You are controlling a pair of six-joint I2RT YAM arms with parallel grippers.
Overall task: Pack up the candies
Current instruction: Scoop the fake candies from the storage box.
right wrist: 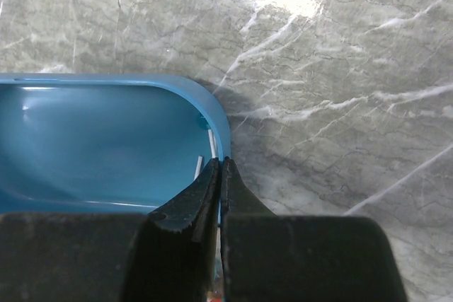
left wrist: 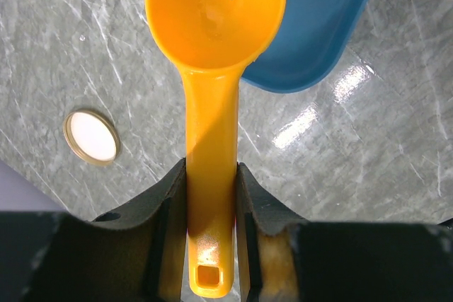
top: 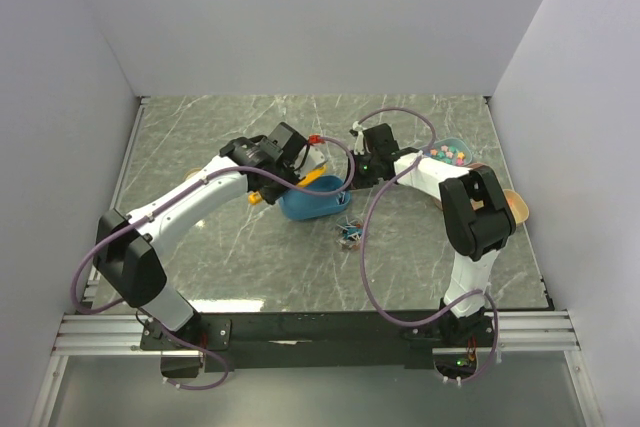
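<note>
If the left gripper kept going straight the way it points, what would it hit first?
Probably the blue bowl: the left gripper aims the yellow scoop it holds at the bowl's rim, though the scoop's height above it is unclear.

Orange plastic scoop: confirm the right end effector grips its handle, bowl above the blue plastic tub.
Wrong arm: the left end effector grips the orange plastic scoop by its handle, bowl above the blue plastic tub, as the left wrist view shows.

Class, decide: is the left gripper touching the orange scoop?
Touching. The left wrist view shows the left gripper clamping the handle of the orange scoop, with a jaw pressed against each side and no gap.
</note>
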